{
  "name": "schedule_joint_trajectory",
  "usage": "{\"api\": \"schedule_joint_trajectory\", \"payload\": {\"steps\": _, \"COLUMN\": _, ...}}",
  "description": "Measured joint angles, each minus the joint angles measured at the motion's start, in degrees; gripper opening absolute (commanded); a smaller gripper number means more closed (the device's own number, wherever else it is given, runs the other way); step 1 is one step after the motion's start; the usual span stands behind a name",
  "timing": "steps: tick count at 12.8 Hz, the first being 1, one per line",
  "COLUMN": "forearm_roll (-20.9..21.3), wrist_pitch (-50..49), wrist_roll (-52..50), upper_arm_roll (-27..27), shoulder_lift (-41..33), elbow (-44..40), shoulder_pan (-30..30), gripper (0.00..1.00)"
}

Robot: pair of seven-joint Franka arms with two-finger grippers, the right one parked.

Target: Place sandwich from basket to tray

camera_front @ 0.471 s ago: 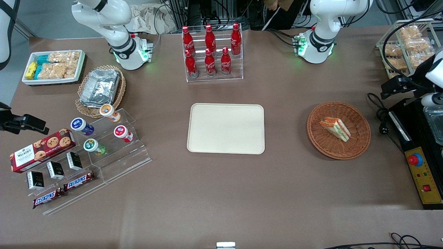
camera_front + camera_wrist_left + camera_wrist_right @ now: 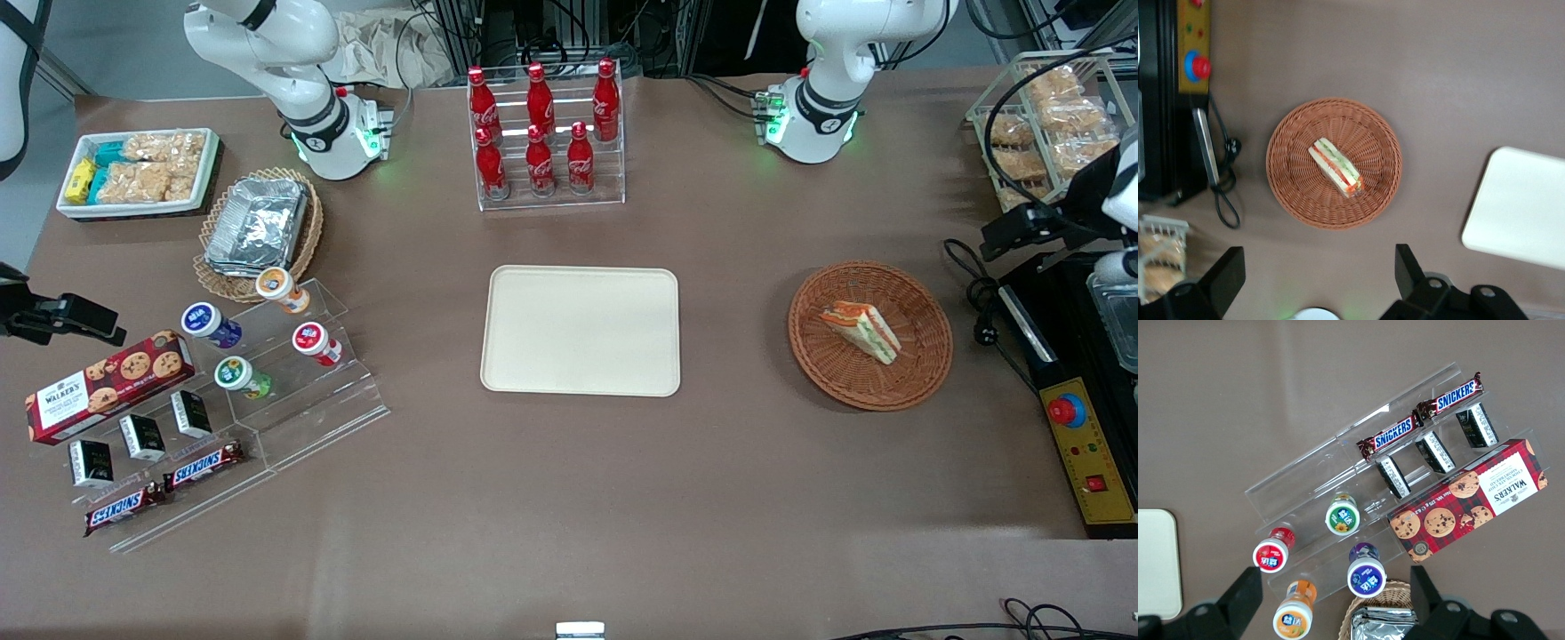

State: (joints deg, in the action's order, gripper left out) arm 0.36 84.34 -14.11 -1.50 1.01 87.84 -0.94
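The sandwich (image 2: 861, 331), a white-bread wedge with orange-red and green layers, lies in the reddish-brown wicker basket (image 2: 834, 369) toward the working arm's end of the table. The cream tray (image 2: 580, 331) sits mid-table with nothing on it, about a basket's width from the basket. My left gripper (image 2: 1013, 231) hangs high over the table's edge beside the basket, toward the working arm's end. In the left wrist view the gripper (image 2: 1318, 270) is open wide and holds nothing. That view looks down on the sandwich (image 2: 1337, 167), the basket (image 2: 1298, 187) and the tray (image 2: 1521, 207).
A black control box with a red button (image 2: 1080, 427) and a looped cable (image 2: 973, 293) lie close to the basket at the table's end. A clear rack of cola bottles (image 2: 544, 133) stands farther from the camera than the tray. Snack stands (image 2: 258, 373) fill the parked arm's end.
My left arm's wrist has turned slightly. The sandwich, basket and tray have not moved.
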Motion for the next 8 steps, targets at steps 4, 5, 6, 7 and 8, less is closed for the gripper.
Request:
{"api": "schedule_joint_trajectory", "payload": {"steps": 4, "forearm_roll": 0.53, "wrist_pitch": 3.88, "wrist_roll": -16.51, "upper_arm_roll": 0.04, "shoulder_lift": -1.48, "elbow": 7.98, "shoulder_pan": -0.01, "gripper": 1.0}}
{"api": "schedule_joint_trajectory", "payload": {"steps": 5, "forearm_roll": 0.54, "wrist_pitch": 7.66, "wrist_roll": -21.38, "upper_arm_roll": 0.03, "shoulder_lift": -2.75, "elbow": 11.8, "shoulder_pan": 0.0, "gripper": 1.0}}
{"api": "schedule_joint_trajectory", "payload": {"steps": 6, "forearm_roll": 0.54, "wrist_pitch": 12.32, "wrist_roll": -25.5, "upper_arm_roll": 0.0, "shoulder_lift": -4.28, "elbow": 16.42, "shoulder_pan": 0.01, "gripper": 1.0}}
{"api": "schedule_joint_trajectory", "payload": {"steps": 7, "forearm_roll": 0.54, "wrist_pitch": 17.52, "wrist_roll": -29.78, "upper_arm_roll": -0.03, "shoulder_lift": -5.78, "elbow": 21.52, "shoulder_pan": 0.02, "gripper": 1.0}}
{"api": "schedule_joint_trajectory", "payload": {"steps": 8, "forearm_roll": 0.52, "wrist_pitch": 22.71, "wrist_roll": -34.18, "upper_arm_roll": -0.1, "shoulder_lift": -6.83, "elbow": 26.36, "shoulder_pan": 0.04, "gripper": 1.0}}
